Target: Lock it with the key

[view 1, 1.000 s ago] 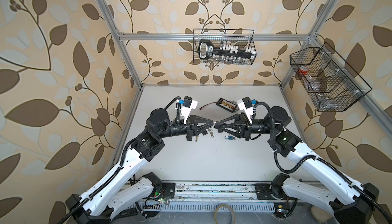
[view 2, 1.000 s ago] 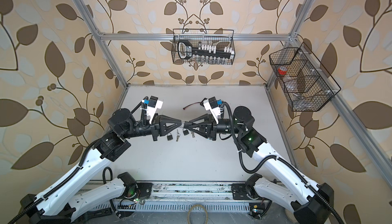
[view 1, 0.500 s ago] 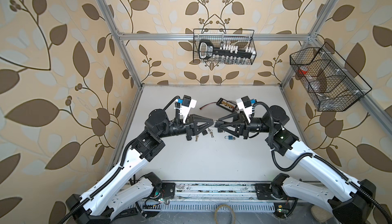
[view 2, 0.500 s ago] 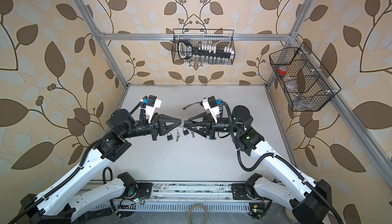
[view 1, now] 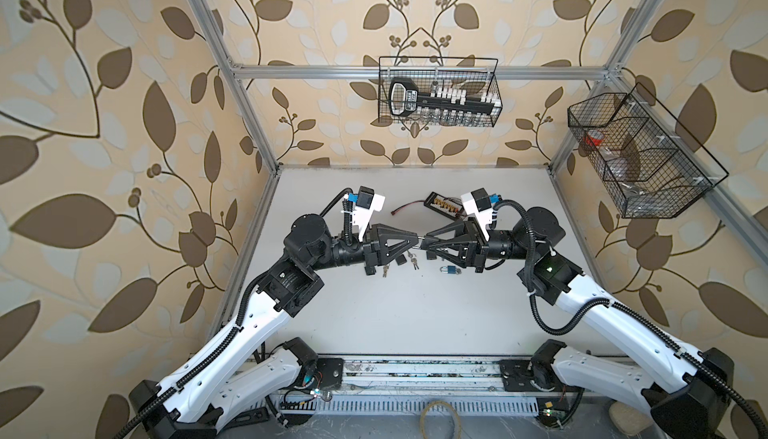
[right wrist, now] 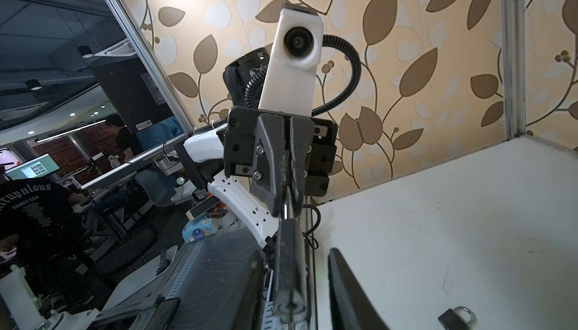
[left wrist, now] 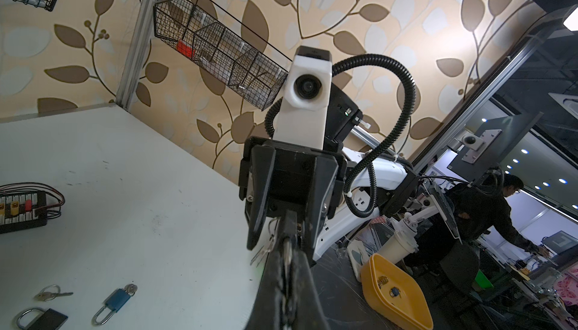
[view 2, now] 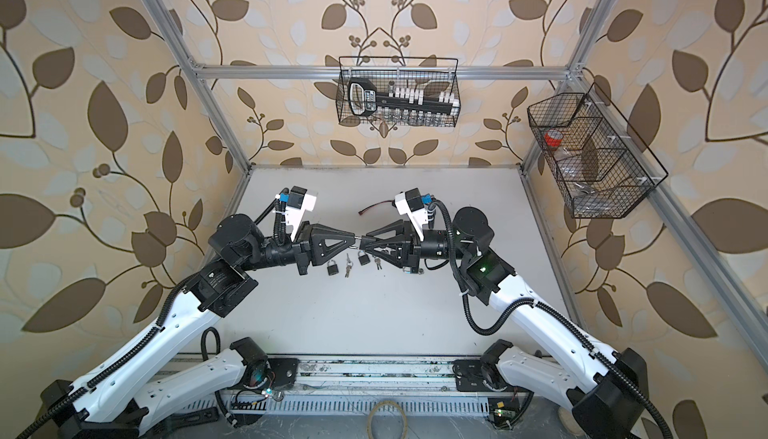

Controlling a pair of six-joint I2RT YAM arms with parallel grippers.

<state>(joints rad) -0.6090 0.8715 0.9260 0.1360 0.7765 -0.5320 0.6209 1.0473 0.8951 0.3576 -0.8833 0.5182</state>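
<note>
- Nearest the front rail, both arms bent inward from their bases, so the left fingers (view 1: 390, 245) and right fingers (view 1: 449, 231) stood tip to tip above the middle of the desk (view 1: 395, 324). They were clear of its surface, probably so lock and key could be lined up in the air.
- The left fingers were pinched fully together on a silver metal piece (right wrist: 286, 210). In both top views it showed only as two thin rods bridging the two tips. It looked like a shackle, not a key blade.
- The right fingers stood narrowly apart and gripped nothing. In the right wrist view a dark bar (right wrist: 289, 266) lay between them, with bare desk showing on one side. I judged it a padlock body offered for them to take, but its round end was too blurred to call a keyway.
- Small keys (left wrist: 264, 248) seemed to dangle beside the meeting point; the fingers hid what they hung from.
- Below on the desk lay a blue padlock (view 1: 450, 269), a black padlock (view 2: 332, 267) and loose keys (view 2: 348, 264), apparently spares, partly covered by the arms.
- Farther back sat a connector board (view 1: 442, 205), one end hidden behind the right wrist camera.
- Farthest, two wire baskets (view 1: 438, 92) hung on the frame; the side one's contents were hard to make out.
</note>
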